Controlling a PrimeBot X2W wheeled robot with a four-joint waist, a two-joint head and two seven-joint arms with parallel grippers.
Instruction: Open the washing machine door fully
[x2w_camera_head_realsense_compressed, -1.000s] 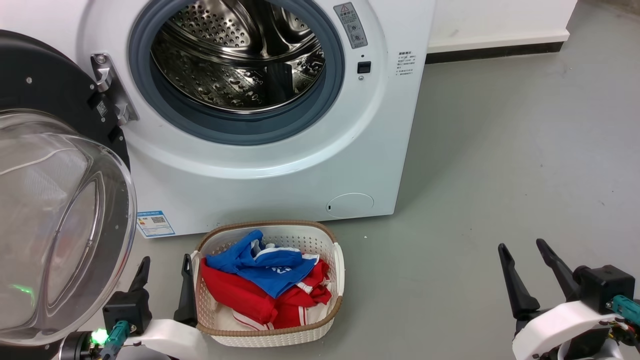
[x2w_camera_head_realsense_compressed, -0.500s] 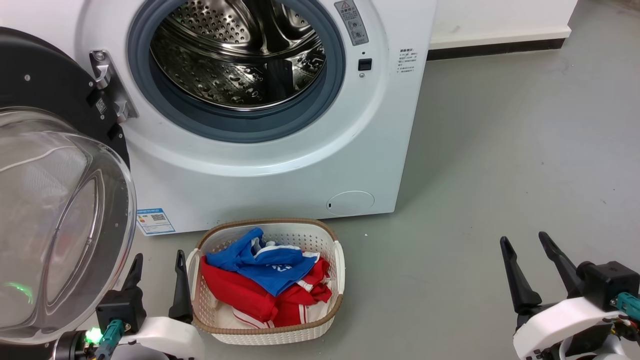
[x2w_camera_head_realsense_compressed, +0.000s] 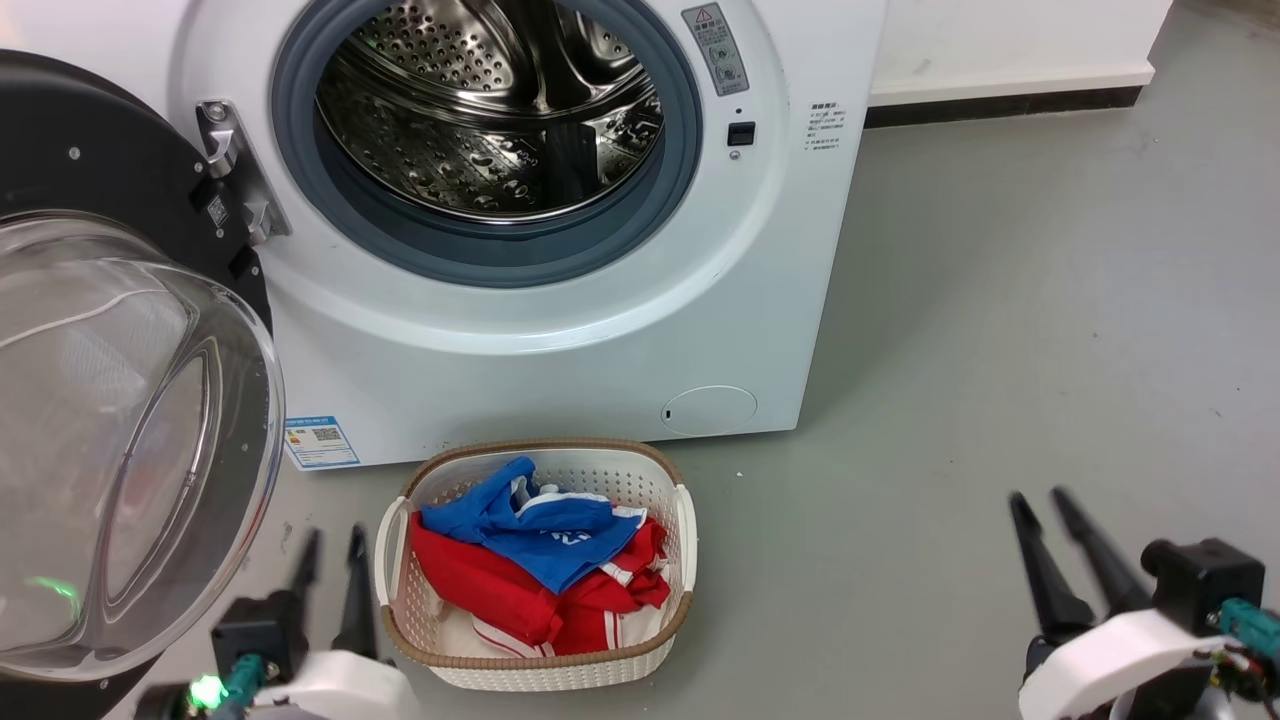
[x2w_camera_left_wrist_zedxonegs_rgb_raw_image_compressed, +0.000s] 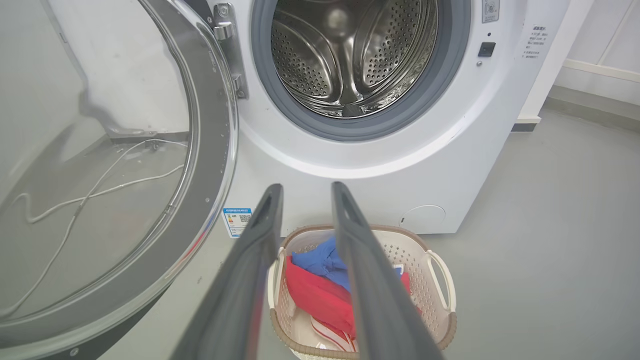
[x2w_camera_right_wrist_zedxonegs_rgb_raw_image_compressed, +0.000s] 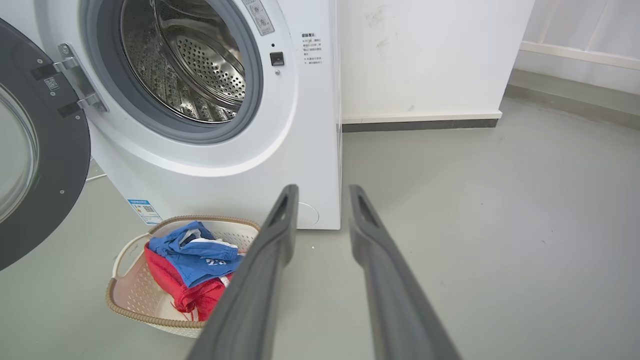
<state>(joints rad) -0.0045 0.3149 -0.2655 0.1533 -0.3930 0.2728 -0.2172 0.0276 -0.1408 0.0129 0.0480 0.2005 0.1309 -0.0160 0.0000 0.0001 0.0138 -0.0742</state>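
You have the washing machine door (x2w_camera_head_realsense_compressed: 130, 430) standing wide open on its hinge (x2w_camera_head_realsense_compressed: 235, 180) at the left side of the washing machine (x2w_camera_head_realsense_compressed: 560, 340). Its black rim is turned well away from the cabinet front, and its clear glass bowl bulges across the left of your head view. The steel drum (x2w_camera_head_realsense_compressed: 490, 110) is fully exposed inside the grey gasket (x2w_camera_head_realsense_compressed: 480, 265). A white laundry basket (x2w_camera_head_realsense_compressed: 683, 520) sits on the floor (x2w_camera_head_realsense_compressed: 1000, 300) just in front of the machine, holding red and blue clothes (x2w_camera_head_realsense_compressed: 540, 570). Your left gripper (x2w_camera_head_realsense_compressed: 333, 545) is low over the floor between the door's glass bowl and the basket's left rim, touching neither. Its fingers (x2w_camera_left_wrist_zedxonegs_rgb_raw_image_compressed: 260, 235) stand a narrow gap apart with nothing between them and point toward the machine's front. Your right gripper (x2w_camera_head_realsense_compressed: 1040, 505) hangs over bare floor, well apart from the machine and the basket, its fingers (x2w_camera_right_wrist_zedxonegs_rgb_raw_image_compressed: 280, 235) also narrowly parted and empty. Both grippers look slightly blurred in the head view.
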